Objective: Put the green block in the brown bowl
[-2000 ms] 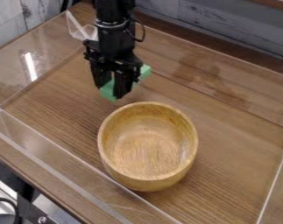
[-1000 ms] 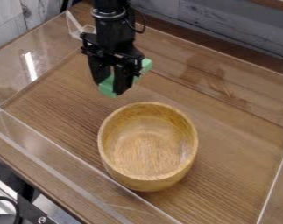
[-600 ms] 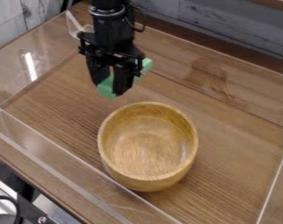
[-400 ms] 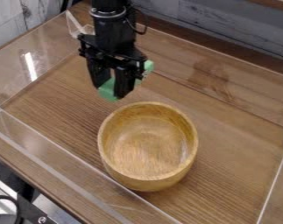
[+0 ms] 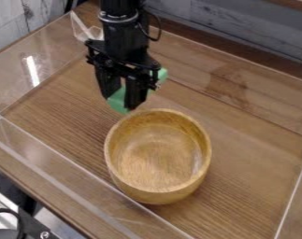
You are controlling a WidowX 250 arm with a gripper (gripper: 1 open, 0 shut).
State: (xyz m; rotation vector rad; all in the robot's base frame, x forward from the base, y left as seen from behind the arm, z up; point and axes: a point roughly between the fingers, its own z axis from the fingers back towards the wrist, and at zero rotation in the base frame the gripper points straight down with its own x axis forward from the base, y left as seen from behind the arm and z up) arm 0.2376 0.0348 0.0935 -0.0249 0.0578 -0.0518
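Note:
My black gripper (image 5: 125, 101) points straight down and is shut on the green block (image 5: 121, 100), which shows as bright green between and beside the fingers. The block hangs above the table, just past the far left rim of the brown bowl (image 5: 158, 155). The wooden bowl sits in the middle of the table, round and empty, with its grain visible. Part of the block is hidden by the fingers.
A wood-grain tabletop (image 5: 240, 103) is ringed by low clear plastic walls (image 5: 28, 75). A grey plank wall (image 5: 240, 23) runs along the back. Cables trail from the arm at the upper left.
The gripper, still shut on the green block, has drifted slightly toward the bowl's rim and a little lower. The bowl has not moved.

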